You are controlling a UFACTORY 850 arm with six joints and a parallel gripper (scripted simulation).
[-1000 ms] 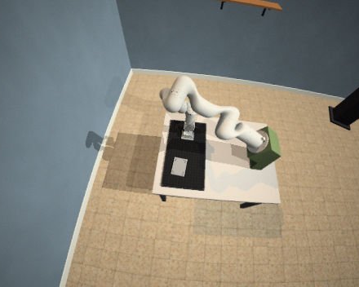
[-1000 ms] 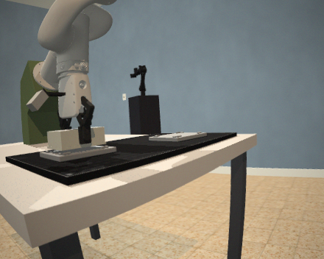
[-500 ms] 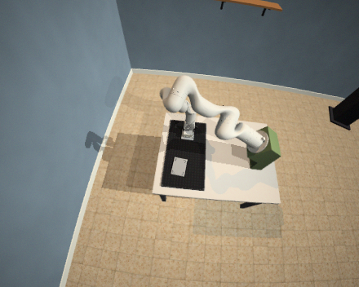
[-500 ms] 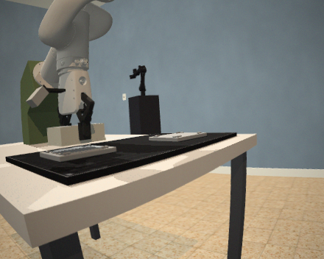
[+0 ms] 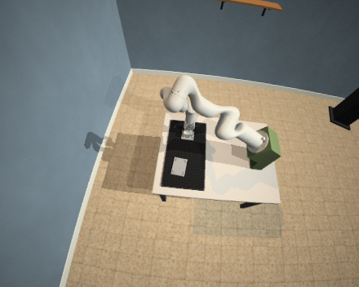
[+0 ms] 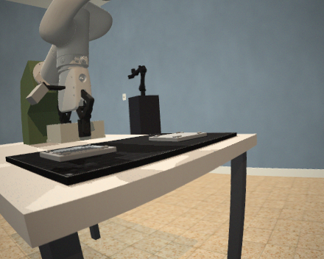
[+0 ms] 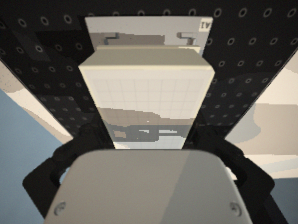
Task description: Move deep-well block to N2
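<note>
The black two-finger gripper grasps the cream rectangular deep-well block above the grey plate nest marked "A1".

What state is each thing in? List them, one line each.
gripper: shut on the deep-well block.
deep-well block: held level above nest N1, not touching it.
nest N1: bare, locators and A1 mark showing.
nest N2: vacant, nothing on it.
</note>
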